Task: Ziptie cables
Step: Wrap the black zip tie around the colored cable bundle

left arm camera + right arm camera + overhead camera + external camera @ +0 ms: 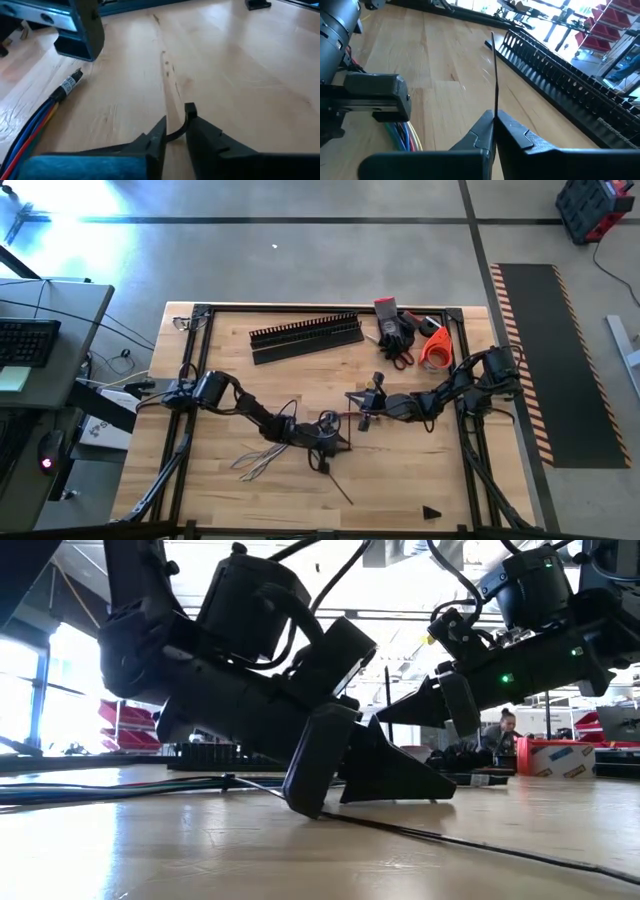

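Note:
The cables (262, 458) lie as a loose bundle of thin coloured wires on the wooden table; their labelled end (70, 84) lies beside my left gripper, not between its fingers. My left gripper (176, 119) is down at the table's middle (322, 460), closing on a thin black zip tie (176, 134). The tie's tail (340, 488) runs along the table toward the near edge. Just to the far right of it, my right gripper (494, 116) hovers above the wood (366, 412), shut on a second black zip tie (495, 75). My left gripper is closing on the thin black zip tie (175, 135) between its two fingertips, slanting down at the table. The tie curves across the narrow gap. Its tail (480, 840) lies flat on the wood. My right gripper pinches one end of the second zip tie (494, 107) between its shut fingertips. The fingers point nearly level and the strip stands up from their tips, clear of the table.
A black comb-toothed duct (305, 330) and a flat black strip (305, 352) lie at the far side. Red-handled cutters (400, 356), dark items (393, 326) and an orange tape roll (436, 348) sit at the far right. A small black piece (432, 512) lies near right.

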Action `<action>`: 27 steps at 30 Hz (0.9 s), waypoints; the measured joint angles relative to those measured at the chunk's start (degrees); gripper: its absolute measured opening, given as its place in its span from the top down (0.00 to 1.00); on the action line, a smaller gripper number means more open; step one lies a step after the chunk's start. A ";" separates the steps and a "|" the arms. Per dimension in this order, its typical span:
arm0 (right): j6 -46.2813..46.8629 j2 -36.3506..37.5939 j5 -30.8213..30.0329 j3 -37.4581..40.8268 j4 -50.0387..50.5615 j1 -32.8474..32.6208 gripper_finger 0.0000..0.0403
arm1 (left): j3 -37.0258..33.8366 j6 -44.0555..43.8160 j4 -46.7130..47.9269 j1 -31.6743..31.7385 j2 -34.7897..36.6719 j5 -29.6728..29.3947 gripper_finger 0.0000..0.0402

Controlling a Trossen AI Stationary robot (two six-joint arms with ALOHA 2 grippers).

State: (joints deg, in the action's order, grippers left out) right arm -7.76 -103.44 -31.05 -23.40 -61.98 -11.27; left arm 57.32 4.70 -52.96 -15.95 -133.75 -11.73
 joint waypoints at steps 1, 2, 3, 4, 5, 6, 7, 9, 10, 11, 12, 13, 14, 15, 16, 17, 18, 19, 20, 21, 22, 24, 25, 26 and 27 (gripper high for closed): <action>-0.04 0.00 0.00 0.00 0.00 0.00 1.00 | 0.00 -0.19 0.01 0.07 0.00 -0.33 0.92; -0.09 0.00 0.00 0.00 0.00 0.00 1.00 | 0.00 -0.77 0.04 0.14 -0.02 -0.74 0.95; -0.18 0.00 0.00 0.00 0.00 -0.01 1.00 | 0.00 -1.48 0.06 0.23 -0.05 -1.30 0.97; -0.27 0.00 0.01 0.00 0.01 -0.02 1.00 | 0.00 -2.18 0.04 0.25 -0.07 -2.21 0.99; -0.71 0.00 0.02 0.00 0.05 -0.02 1.00 | 0.00 -2.64 -0.12 0.25 -0.09 -2.98 0.99; -1.31 0.00 0.09 0.00 0.09 -0.02 1.00 | -0.06 -3.00 -0.92 0.25 -0.17 -3.42 0.99; -1.95 0.01 0.28 0.00 0.13 -0.02 1.00 | -0.13 -3.20 -1.85 0.25 -0.22 -3.52 1.00; -3.40 0.00 1.14 0.00 0.19 -0.03 1.00 | -0.17 -4.06 -3.22 0.17 0.08 -4.48 1.00; -3.99 0.00 1.45 0.00 0.35 -0.14 1.00 | -0.40 -4.59 -3.11 -0.03 0.54 -5.31 1.00; -4.68 0.01 1.61 0.00 0.65 -0.37 1.00 | -0.77 -5.02 -2.94 -0.22 1.12 -6.57 1.00; -5.53 0.02 1.60 -0.10 1.29 -0.67 1.00 | -1.43 -5.45 -2.85 -0.39 1.98 -7.99 1.00; -6.36 0.02 1.47 -0.33 2.45 -1.00 1.00 | -2.20 -5.78 -2.28 -0.58 3.06 -9.29 1.00; -7.21 0.02 1.11 -0.67 3.83 -1.37 1.00 | -3.13 -6.03 -2.00 -0.75 4.12 -10.16 1.00; -7.87 0.02 0.72 -1.13 5.46 -1.72 1.00 | -4.31 -6.86 -1.70 -0.78 5.31 -10.70 1.00; -8.65 0.02 0.18 -1.70 7.22 -2.05 1.00 | -5.49 -7.85 -1.56 -0.74 6.64 -11.08 1.00; -9.21 0.02 -0.15 -2.43 9.22 -2.39 1.00 | -6.51 -8.88 -1.87 -0.56 7.95 -11.13 1.00; -10.03 0.02 -0.33 -3.13 11.16 -2.67 1.00 | -7.33 -9.79 -2.70 -0.27 9.10 -11.00 1.00; -10.89 0.02 -0.43 -3.83 13.07 -2.99 1.00 | -8.21 -10.54 -3.25 0.08 10.24 -10.54 1.00; -12.01 0.02 -0.44 -4.66 14.89 -3.24 1.00 | -8.91 -11.10 -3.46 0.44 11.03 -10.00 1.00; -13.39 0.02 -0.54 -5.47 16.59 -3.49 1.00 | -9.26 -11.31 -3.34 0.79 11.63 -9.12 1.00; -14.87 0.02 -1.11 -6.18 18.05 -3.76 1.00 | -9.52 -11.38 -3.18 1.12 12.03 -8.38 1.00; -17.97 0.02 -3.69 -7.24 20.35 -4.39 1.00 | -9.51 -10.91 -3.59 1.46 12.84 -7.02 1.00; -19.75 0.02 -5.55 -7.58 21.09 -4.66 1.00 | -9.42 -10.62 -4.50 1.64 13.05 -6.49 1.00; -21.53 0.02 -7.46 -7.75 21.24 -5.01 1.00 | -9.33 -10.38 -5.57 1.82 13.11 -5.82 1.00; -23.43 0.02 -9.17 -7.85 21.11 -5.33 1.00 | -9.33 -10.39 -6.38 1.92 13.11 -5.25 1.00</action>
State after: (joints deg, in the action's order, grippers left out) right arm -31.19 -103.42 -40.22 -31.24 -40.87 -16.60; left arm 47.99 -5.69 -59.34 -14.03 -120.64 -16.98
